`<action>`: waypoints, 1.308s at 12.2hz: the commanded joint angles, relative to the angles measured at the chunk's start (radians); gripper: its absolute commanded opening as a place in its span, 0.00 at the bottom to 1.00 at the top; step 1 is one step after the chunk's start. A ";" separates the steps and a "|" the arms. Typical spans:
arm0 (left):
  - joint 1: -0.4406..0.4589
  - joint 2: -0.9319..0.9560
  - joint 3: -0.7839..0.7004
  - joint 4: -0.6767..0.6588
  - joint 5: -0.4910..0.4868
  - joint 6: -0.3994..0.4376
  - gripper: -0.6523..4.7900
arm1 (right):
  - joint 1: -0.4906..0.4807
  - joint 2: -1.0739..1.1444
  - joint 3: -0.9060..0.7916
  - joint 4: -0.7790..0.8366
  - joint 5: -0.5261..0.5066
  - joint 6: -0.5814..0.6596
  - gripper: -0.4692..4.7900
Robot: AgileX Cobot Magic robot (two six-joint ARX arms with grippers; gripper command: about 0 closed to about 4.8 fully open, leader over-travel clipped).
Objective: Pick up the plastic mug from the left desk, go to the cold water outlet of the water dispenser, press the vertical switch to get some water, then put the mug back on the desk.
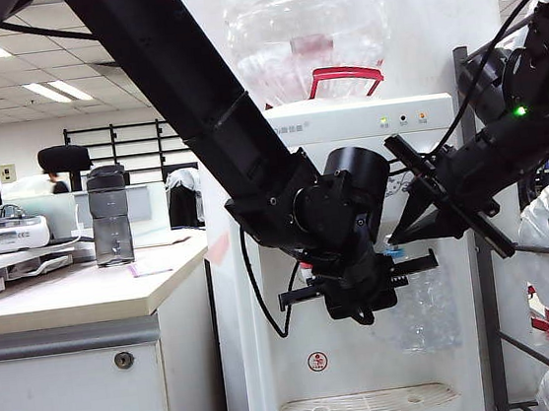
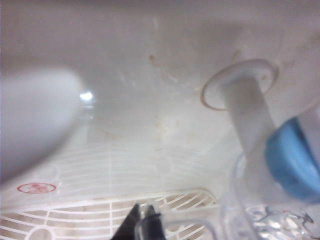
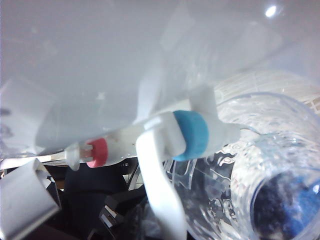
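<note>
Nearest my exterior camera, the left gripper [image 1: 365,299] has its jaws clenched on the plastic mug [image 1: 420,308], which hangs under the cold water outlet [image 3: 190,135] of the water dispenser [image 1: 373,373]. My right gripper [image 1: 411,230] sits by the taps; its jaws are shut on nothing.

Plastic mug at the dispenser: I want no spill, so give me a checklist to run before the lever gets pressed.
1. Left pincer shut on the plastic mug: ok, it holds the mug's handle side.
2. Mug under the cold water outlet, blue collar, not red: ok.
3. Mug mouth open below the spout: ok in the right wrist view.
4. Right pincer at the vertical switch: close, contact cannot tell.
5. Drip tray beneath: ok.
6. Water flowing: cannot tell.
</note>
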 commanded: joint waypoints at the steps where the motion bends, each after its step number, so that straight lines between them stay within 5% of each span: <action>1: -0.007 -0.014 0.006 0.051 0.014 0.000 0.11 | -0.008 0.002 -0.002 -0.028 0.053 0.005 0.08; 16: -0.007 -0.014 0.006 0.050 0.014 0.000 0.11 | -0.010 0.002 -0.002 -0.003 0.013 0.008 0.08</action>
